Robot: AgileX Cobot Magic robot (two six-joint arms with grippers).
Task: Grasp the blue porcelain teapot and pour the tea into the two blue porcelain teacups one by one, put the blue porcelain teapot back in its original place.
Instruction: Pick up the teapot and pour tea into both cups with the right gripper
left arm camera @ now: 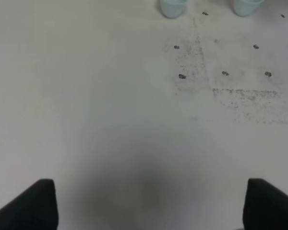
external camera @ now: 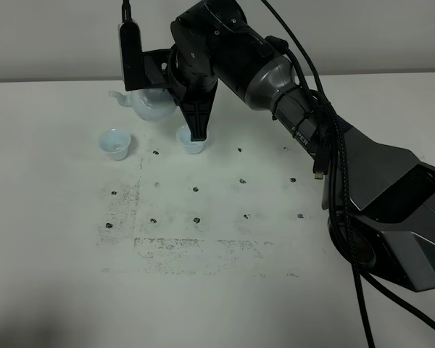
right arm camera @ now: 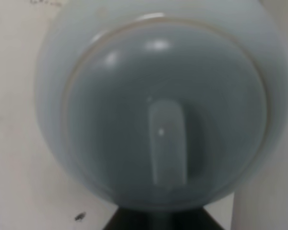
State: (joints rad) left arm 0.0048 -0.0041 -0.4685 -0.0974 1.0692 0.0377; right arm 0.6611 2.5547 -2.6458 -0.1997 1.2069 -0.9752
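The pale blue porcelain teapot (external camera: 146, 106) is at the back left of the table, spout pointing left. My right gripper (external camera: 172, 98) reaches across from the right and is shut on its loop handle (right arm camera: 167, 143). In the right wrist view the teapot's round body (right arm camera: 86, 62) fills the frame. Whether it rests on the table I cannot tell. Two small blue teacups stand in front of it, one on the left (external camera: 116, 143) and one (external camera: 192, 140) right below the gripper. Both cups (left arm camera: 173, 6) (left arm camera: 246, 5) show at the edge of the left wrist view. My left gripper (left arm camera: 149, 206) is open over bare table.
The white table (external camera: 58, 239) carries a grid of small dark marks (external camera: 196, 190) and a scuffed patch (external camera: 196, 250) nearer the front. The right arm's body and black cables (external camera: 348, 210) fill the right side.
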